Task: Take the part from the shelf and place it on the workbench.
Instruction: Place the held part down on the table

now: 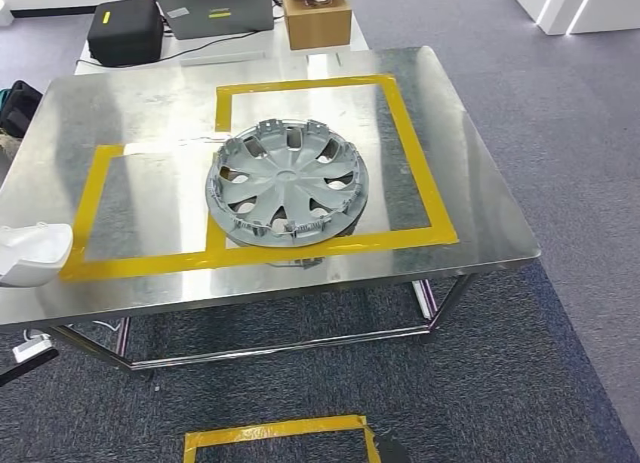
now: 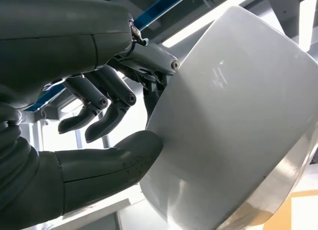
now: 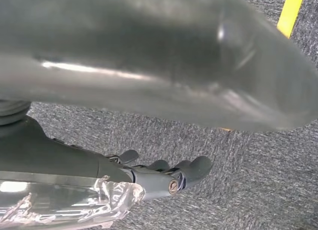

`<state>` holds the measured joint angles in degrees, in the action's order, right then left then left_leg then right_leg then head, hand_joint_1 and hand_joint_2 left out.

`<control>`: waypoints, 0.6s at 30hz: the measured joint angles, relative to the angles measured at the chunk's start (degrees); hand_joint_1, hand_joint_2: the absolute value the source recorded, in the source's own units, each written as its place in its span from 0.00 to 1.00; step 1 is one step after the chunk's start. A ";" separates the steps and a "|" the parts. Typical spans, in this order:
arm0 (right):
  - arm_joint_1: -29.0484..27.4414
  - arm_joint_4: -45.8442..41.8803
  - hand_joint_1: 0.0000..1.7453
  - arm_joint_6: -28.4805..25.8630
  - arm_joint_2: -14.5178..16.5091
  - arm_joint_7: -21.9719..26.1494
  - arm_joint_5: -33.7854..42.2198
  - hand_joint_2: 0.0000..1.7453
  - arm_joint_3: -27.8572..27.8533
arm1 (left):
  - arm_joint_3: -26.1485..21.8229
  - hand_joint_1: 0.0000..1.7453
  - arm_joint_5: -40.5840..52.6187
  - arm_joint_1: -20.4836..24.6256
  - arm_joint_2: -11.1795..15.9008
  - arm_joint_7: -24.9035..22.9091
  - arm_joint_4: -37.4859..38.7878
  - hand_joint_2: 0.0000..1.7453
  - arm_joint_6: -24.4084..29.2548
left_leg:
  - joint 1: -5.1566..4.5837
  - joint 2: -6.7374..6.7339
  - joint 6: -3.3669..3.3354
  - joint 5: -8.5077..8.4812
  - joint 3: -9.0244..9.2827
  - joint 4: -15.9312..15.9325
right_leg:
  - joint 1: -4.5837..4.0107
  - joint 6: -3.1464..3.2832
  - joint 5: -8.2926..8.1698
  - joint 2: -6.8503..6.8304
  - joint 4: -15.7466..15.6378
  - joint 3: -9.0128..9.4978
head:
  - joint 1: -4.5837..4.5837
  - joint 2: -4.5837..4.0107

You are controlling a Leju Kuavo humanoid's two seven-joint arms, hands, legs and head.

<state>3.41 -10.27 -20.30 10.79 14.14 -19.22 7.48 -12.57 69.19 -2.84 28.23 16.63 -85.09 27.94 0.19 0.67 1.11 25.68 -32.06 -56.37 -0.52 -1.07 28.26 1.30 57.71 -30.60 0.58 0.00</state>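
While I read the head view, the white part (image 1: pixel 32 251) sits at the counter's (image 1: pixel 483 198) 9 o'clock edge, pinched by my left robot hand (image 2: pixel 112 115) between thumb and fingers, likely kept low for set-down. Grey hubcap (image 1: pixel 287 183) fills the centre. Right robot hand (image 3: pixel 165 175) hangs over carpet; fingers look extended, holding nothing.

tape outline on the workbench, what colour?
Yellow tape on the bare metal workbench; the head view shows it best.
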 joint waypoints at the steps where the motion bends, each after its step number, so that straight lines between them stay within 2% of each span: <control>1: 0.01 0.00 0.00 0.02 0.01 0.00 -0.02 0.00 0.00 | 0.27 1.00 0.25 0.02 -0.16 0.00 0.00 1.00 0.03 | 0.00 0.00 0.00 0.00 0.00 0.00 | 0.00 0.00 0.00 0.00 0.00 0.00 | 0.00 0.00; 18: 0.11 -0.02 0.00 0.38 0.16 -0.21 -0.50 0.00 0.01 | 2.63 1.00 1.48 -0.29 -0.86 0.00 -0.02 1.00 0.57 | -0.01 0.00 0.00 0.00 0.00 0.00 | 0.01 -0.01 0.00 0.01 0.00 0.02 | 0.00 0.00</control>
<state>3.52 -10.29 -19.92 10.95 13.93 -19.72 7.48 -9.93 70.68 -3.13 27.36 16.63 -85.11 28.51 0.19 0.67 1.11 25.69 -32.06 -56.37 -0.51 -1.08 28.26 1.31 57.71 -30.59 0.58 0.00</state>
